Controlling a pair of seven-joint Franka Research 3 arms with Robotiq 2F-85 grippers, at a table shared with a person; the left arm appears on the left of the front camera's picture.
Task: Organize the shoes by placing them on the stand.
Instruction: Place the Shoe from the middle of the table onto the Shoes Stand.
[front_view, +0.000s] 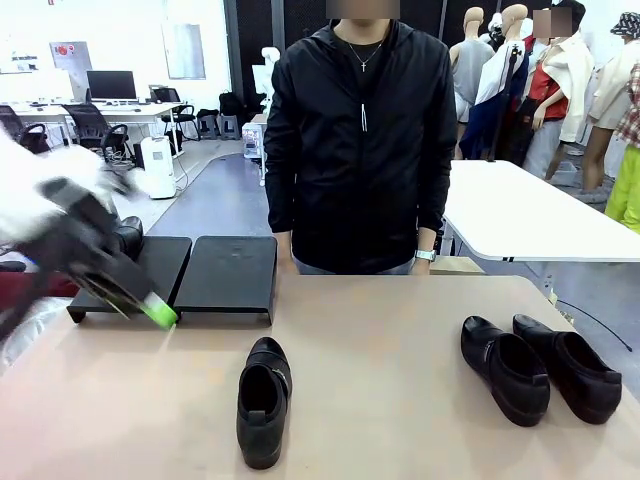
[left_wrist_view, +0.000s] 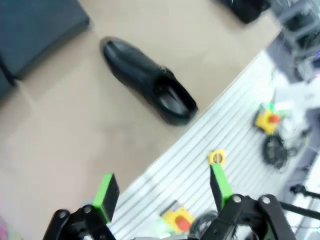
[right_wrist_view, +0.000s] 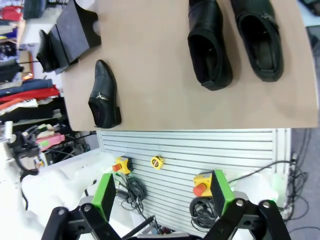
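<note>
One black shoe (front_view: 128, 237) sits on the far left panel of the black stand (front_view: 228, 272). Another shoe (front_view: 265, 400) lies mid-table with its toe toward the stand, and two shoes (front_view: 505, 368) (front_view: 567, 365) lie side by side at the right. My left gripper (front_view: 150, 308), blurred, hovers over the stand's front left edge. In the left wrist view that gripper (left_wrist_view: 163, 187) is open and empty, above the table's near edge, with the middle shoe (left_wrist_view: 147, 82) ahead. My right gripper (right_wrist_view: 162, 192) is open and empty, high over the near edge, looking down on the right pair (right_wrist_view: 209, 42).
A person in a black jacket (front_view: 360, 140) stands at the far side of the table, to the right of the stand. A white table (front_view: 530, 215) stands behind at the right. Below the table's near edge are slatted metal and yellow button boxes (right_wrist_view: 201, 184).
</note>
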